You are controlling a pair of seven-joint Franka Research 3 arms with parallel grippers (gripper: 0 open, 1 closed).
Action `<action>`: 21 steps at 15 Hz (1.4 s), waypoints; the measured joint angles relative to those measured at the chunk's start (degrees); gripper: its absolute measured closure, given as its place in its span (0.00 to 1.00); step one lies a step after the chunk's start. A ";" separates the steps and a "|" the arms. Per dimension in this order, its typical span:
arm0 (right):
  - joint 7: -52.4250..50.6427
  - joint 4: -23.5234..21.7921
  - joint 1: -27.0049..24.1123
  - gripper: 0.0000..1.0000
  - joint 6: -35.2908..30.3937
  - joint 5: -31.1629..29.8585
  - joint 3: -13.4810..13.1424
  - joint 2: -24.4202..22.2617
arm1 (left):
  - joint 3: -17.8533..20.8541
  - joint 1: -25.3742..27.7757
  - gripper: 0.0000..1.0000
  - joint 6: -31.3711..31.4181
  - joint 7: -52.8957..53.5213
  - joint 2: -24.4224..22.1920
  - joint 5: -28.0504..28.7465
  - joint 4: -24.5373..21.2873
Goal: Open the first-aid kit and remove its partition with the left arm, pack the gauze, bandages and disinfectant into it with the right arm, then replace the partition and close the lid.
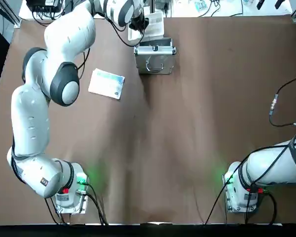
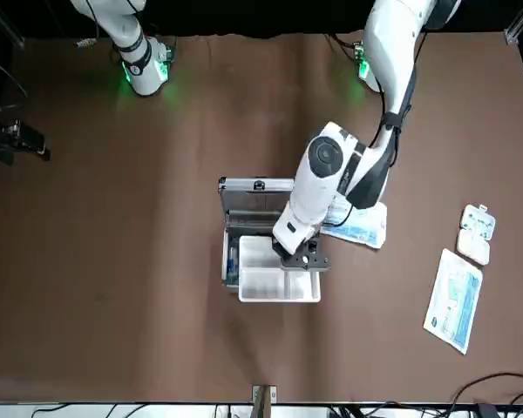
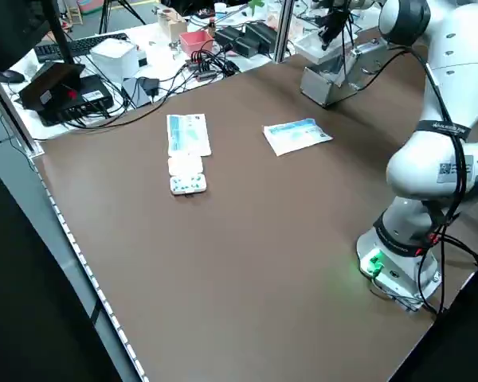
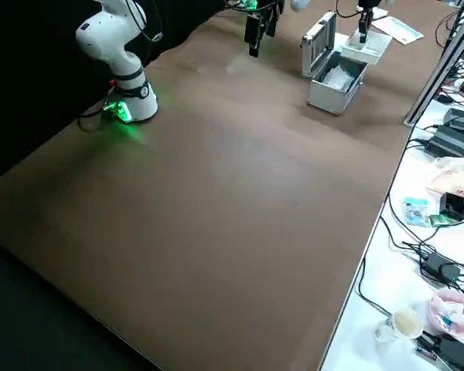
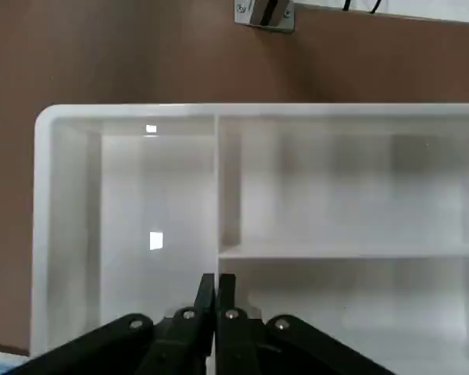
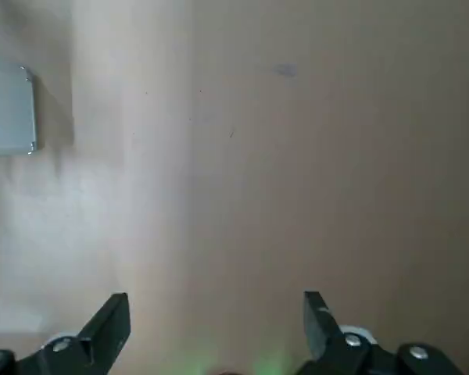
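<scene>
Clearly, the left gripper (image 5: 216, 280) is nearly closed, its fingers pinched on an inner divider of the partition (image 5: 133, 226), with one finger on either side of that thin wall. In the front view, the gripper and partition sit near the middle of the frame, at the open case (image 2: 230, 252), the tray covering much of its interior. The lid (image 4: 319, 45) stands raised.

The right gripper (image 6: 217, 324) has its fingers spread wide with nothing between them, and hangs at the upper middle of the right side view, well apart from the case.

The right side view shows a pale packet (image 4: 339, 78) inside the case; the top view hides that interior behind the lid. The front view adds, at right, a white compartment box (image 2: 475, 233) touching or just beside a printed packet (image 2: 454, 301), both out of sight in the top view. Another flat packet (image 1: 106, 84) lies near the case, left of it in the top view.

The left arm (image 1: 32, 113) reaches up the left of the top view, its wrist and dangling cable (image 1: 119, 35) crossing in front of the partition. I can't make out the disinfectant.
</scene>
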 joint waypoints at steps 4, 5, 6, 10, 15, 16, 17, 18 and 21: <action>-0.51 -0.24 -0.02 0.02 0.04 0.00 -0.04 0.02 | 0.19 -1.27 0.97 0.00 -0.13 -0.01 0.21 0.07; -0.65 -0.42 -0.02 0.02 0.06 0.00 -0.05 0.03 | 0.25 -1.53 0.97 -0.01 -0.13 -0.01 0.22 0.06; -0.77 -0.54 -0.02 0.02 0.12 0.00 -0.05 0.06 | 0.27 -1.77 0.97 -0.04 -0.13 -0.01 0.22 0.04; -0.93 -0.59 -0.09 0.02 0.69 0.00 -0.12 0.10 | 0.34 -2.87 0.97 -0.08 -0.15 0.30 0.23 -0.33; -0.93 -0.59 -0.31 0.02 4.31 0.09 -0.27 0.10 | 0.37 -3.27 0.97 -0.02 -0.17 1.76 0.23 -0.39; -0.92 -0.59 -0.38 0.02 4.32 0.29 -0.29 0.10 | 0.46 -3.51 0.97 0.03 -0.52 2.08 0.23 -0.39; -0.92 -0.62 -0.53 0.02 4.32 0.38 -0.31 0.10 | 0.54 -3.71 0.97 0.12 -0.94 2.36 0.23 -0.38; -0.92 -0.69 -0.67 0.02 4.32 0.45 -0.35 0.10 | 0.60 -3.92 0.97 0.50 -1.36 2.65 0.23 -0.35; -0.92 -0.86 -0.89 0.02 4.32 0.48 -0.42 0.10 | 1.35 -4.98 0.97 2.00 -2.56 3.57 0.23 -0.24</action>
